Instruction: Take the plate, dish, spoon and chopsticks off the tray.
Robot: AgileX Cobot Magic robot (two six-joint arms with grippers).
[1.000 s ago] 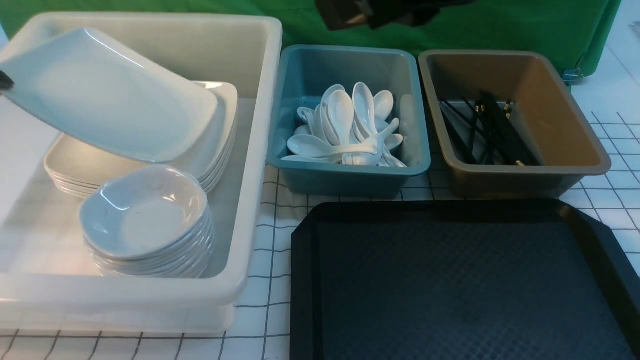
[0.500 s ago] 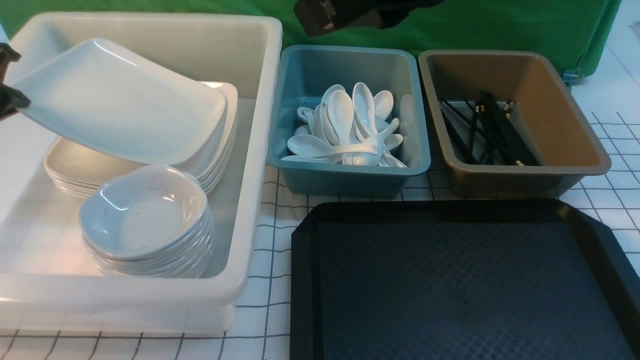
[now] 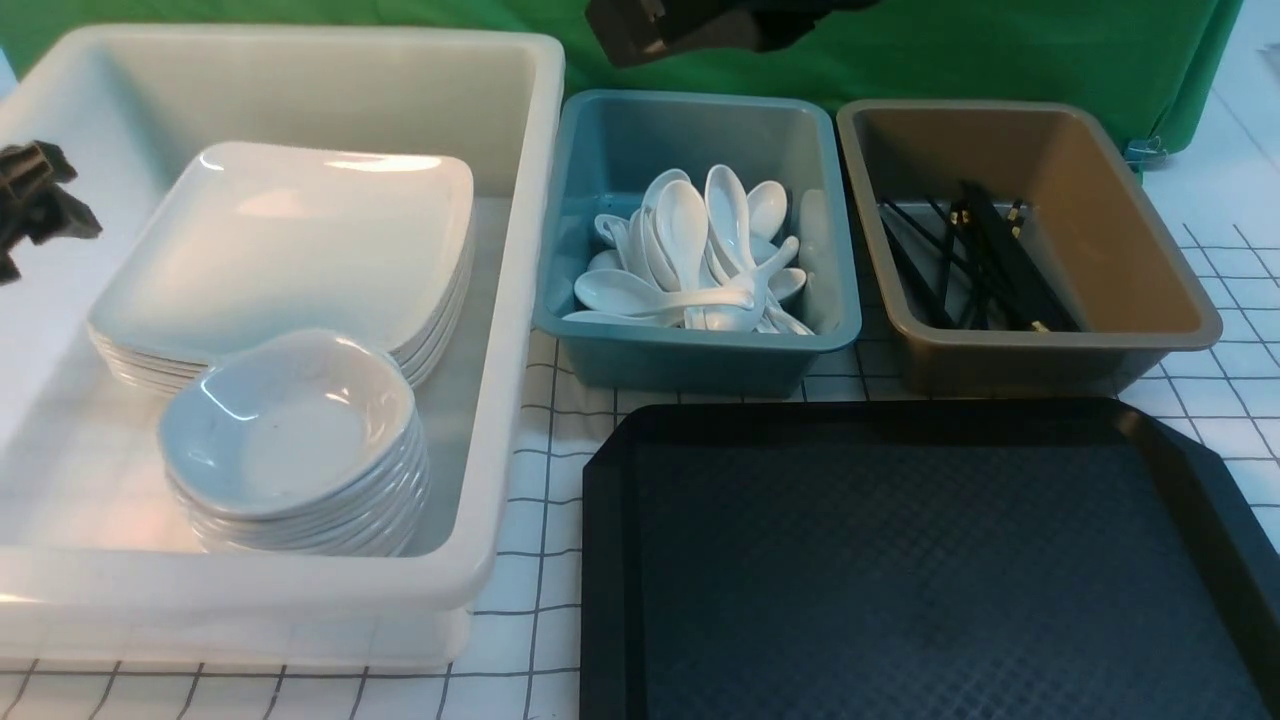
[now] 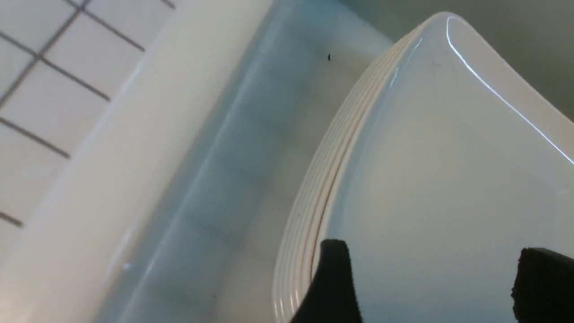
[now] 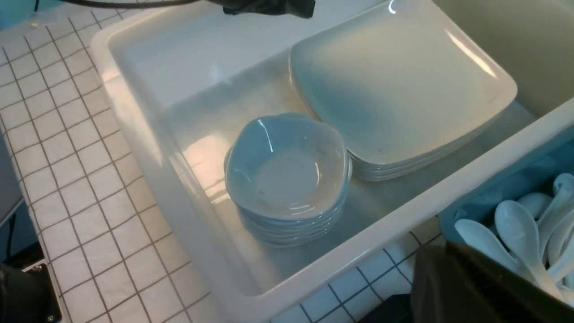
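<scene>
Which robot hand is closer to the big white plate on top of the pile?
Left. The left gripper is open, right at the plate's edge. The right gripper is high up behind the teal bin, farther away.

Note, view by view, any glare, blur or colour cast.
Front view: glare streaks the far rim of the plate; the tray looks dim. Left wrist view: the plate is close and soft, with one thin highlight; the left tool shows as dark blurs. Right wrist view: a bluish cast tints the small dishes; a warm reflection lies on the white bin's floor.
</scene>
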